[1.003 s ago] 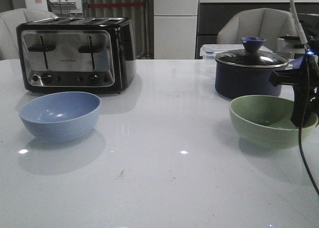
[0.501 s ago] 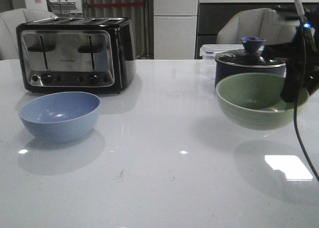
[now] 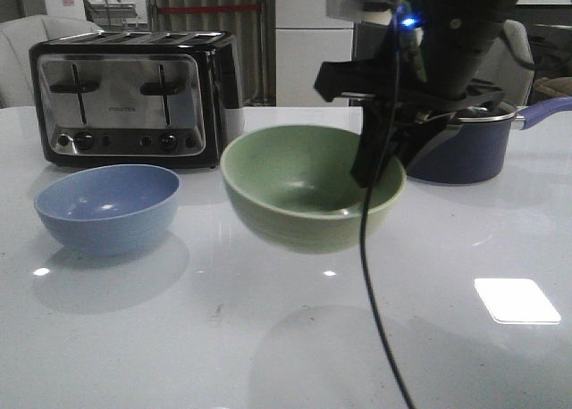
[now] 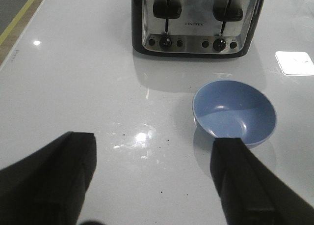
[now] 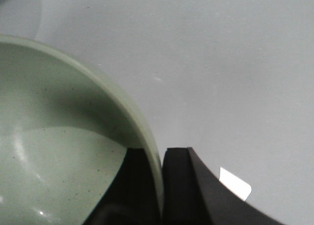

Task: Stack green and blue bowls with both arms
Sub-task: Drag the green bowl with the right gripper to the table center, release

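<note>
Pinching the rim of the green bowl, the right gripper has one finger inside and one outside, closed tight on it. The bowl hangs in the air above the table, with its shadow under it. The blue bowl sits on the table just beside it, in front of the toaster. The left gripper is wide open above the table, holding nothing, near the blue bowl.

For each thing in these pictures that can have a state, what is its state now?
Green bowl: lifted off the table, rim pinched by the right hand.
Blue bowl: upright on the table, empty.
Left hand: open, holding nothing.
Saucepan: lid on.
Toaster: levers up.
</note>
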Tool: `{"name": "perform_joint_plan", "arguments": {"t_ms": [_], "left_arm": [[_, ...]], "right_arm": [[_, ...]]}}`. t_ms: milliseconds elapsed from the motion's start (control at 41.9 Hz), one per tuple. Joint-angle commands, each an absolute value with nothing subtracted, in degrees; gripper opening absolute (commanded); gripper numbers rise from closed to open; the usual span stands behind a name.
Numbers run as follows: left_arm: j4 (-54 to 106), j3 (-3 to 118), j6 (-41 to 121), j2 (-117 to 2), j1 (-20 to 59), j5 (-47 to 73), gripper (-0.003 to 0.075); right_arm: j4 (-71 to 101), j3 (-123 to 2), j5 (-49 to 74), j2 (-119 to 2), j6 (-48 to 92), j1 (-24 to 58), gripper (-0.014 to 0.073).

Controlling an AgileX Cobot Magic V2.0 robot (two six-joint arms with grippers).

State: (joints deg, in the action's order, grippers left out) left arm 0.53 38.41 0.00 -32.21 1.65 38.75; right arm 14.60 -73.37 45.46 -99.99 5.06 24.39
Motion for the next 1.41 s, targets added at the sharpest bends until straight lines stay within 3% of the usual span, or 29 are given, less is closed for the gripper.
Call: {"name": "perform_joint_plan", "arguments": {"t_ms": [0,334,525,597,812,1385], "left_arm": [[0.72,39.94,0.00,-32.75,2.09,34.05,0.0547],[0.72,39.94,0.00,-32.75,2.09,33.96,0.0548],[0.72,39.94,0.00,-32.75,2.09,33.96,0.0548],[0.72,39.94,0.00,-32.75,2.09,33.96,0.0548],[0.72,39.94,0.00,-33.08,2.09,33.96,0.0547],[0.54,39.94,0.00,-33.29,2.09,33.96,0.0548]], "right_arm": [[15.73,-74.93,42.21,-99.48,5.77,25.68,0.0099],[12.56,-74.93,42.28,-105.04,5.73,25.77,0.0139],[12.56,-75.00,41.76,-104.81,5.73,25.77,0.0409],[12.35,-75.00,41.11,-104.12,5.73,25.77,0.0472],[12.25,-71.46,36.54,-95.25,6.60,25.84,0.0456],[10.02,-45.55,36.42,-50.93,9.08,25.84,0.0447]]}}
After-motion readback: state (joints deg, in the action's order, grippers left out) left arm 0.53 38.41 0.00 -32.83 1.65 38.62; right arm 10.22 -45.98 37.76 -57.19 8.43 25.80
